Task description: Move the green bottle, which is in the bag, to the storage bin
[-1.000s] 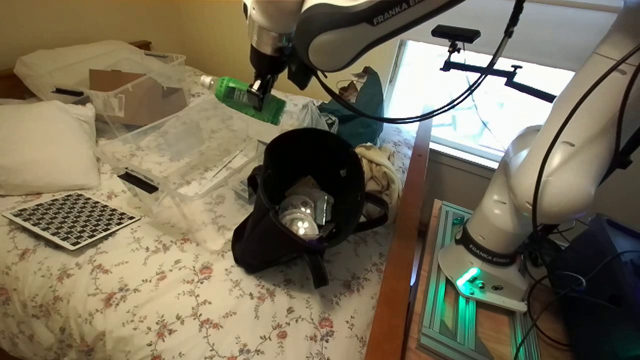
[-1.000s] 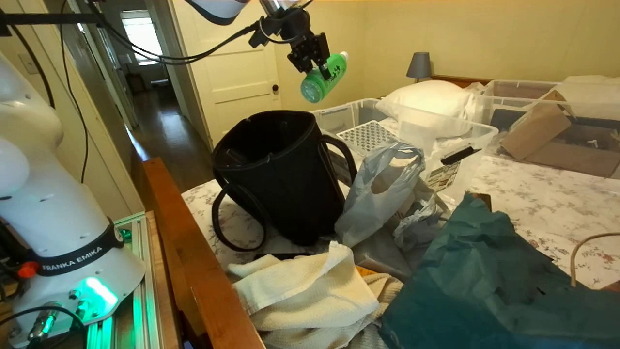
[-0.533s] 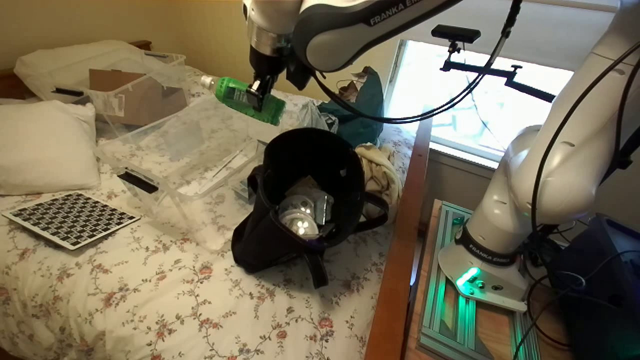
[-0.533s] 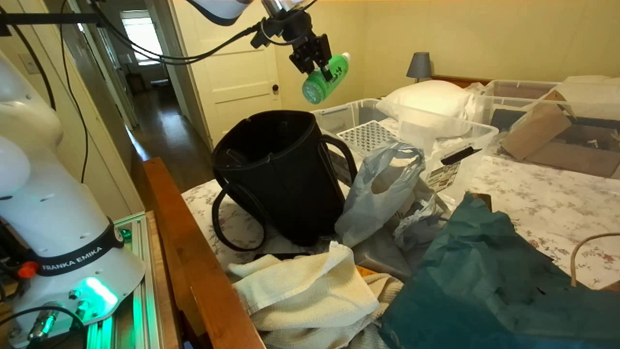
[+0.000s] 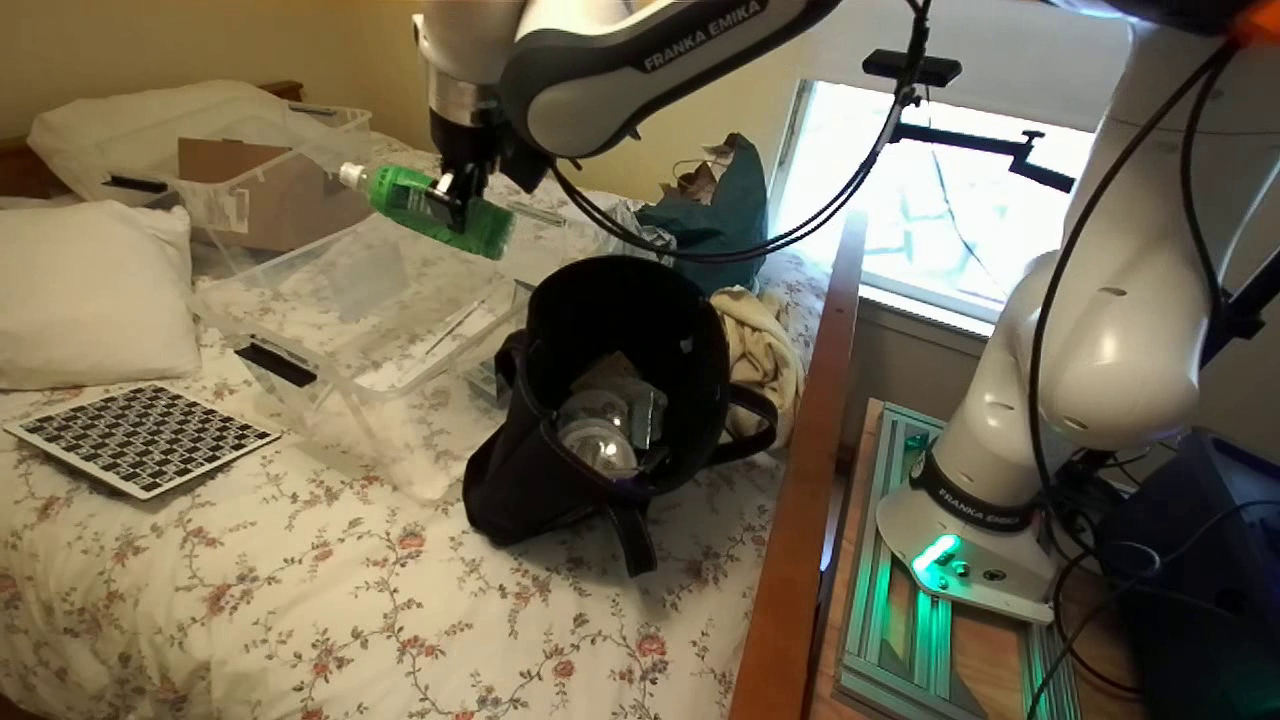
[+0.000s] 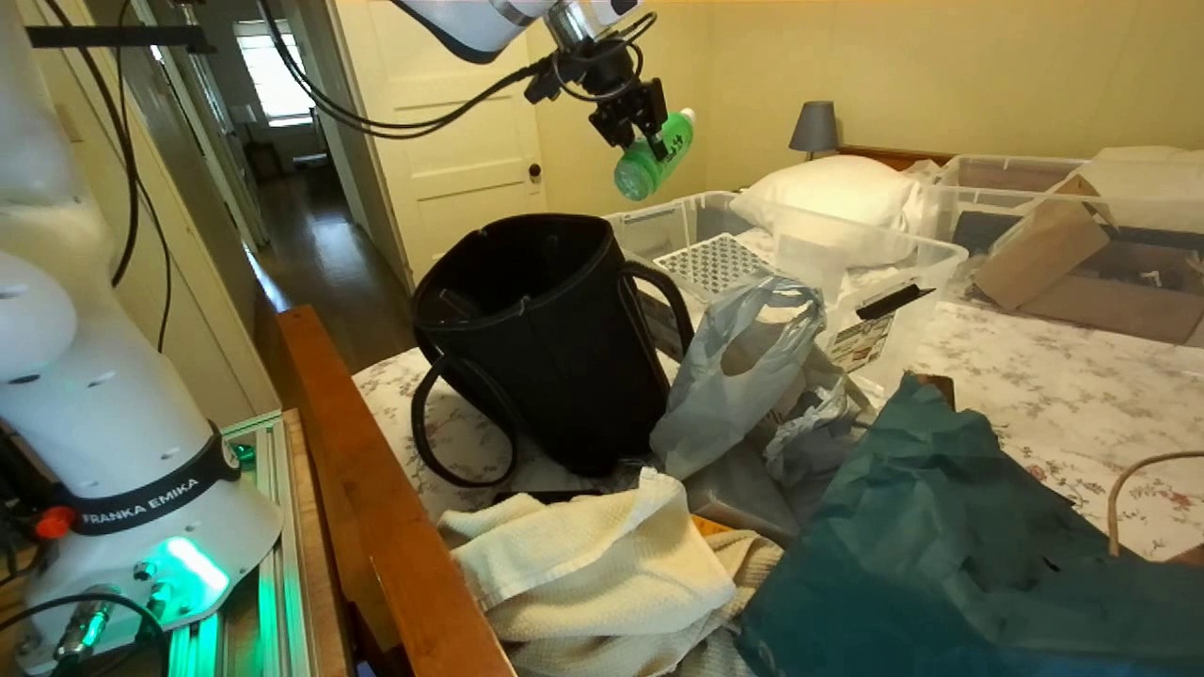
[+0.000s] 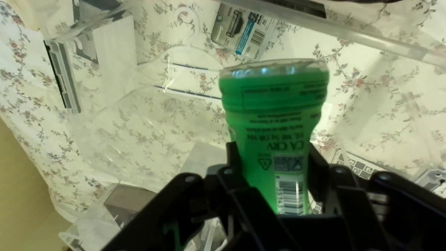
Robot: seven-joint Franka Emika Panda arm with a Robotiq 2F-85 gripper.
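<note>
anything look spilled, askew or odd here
No spill shows. The black bag leans rather than standing straight, and the cream cloth lies crumpled beside it. The green bottle is tilted too, but the gripper holds it that way.

Yellowish walls, bright window, pale panelled door, grey lamp

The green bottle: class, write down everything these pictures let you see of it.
The green bottle looks like see-through plastic, grooved towards its base, with a white cap on, dark print and a barcode. The gripper holds it from both sides, up in the air. It tilts, cap end higher, and nothing else is seen touching it. In the wrist view the storage bin shows behind it. How full it is cannot be told.
</note>
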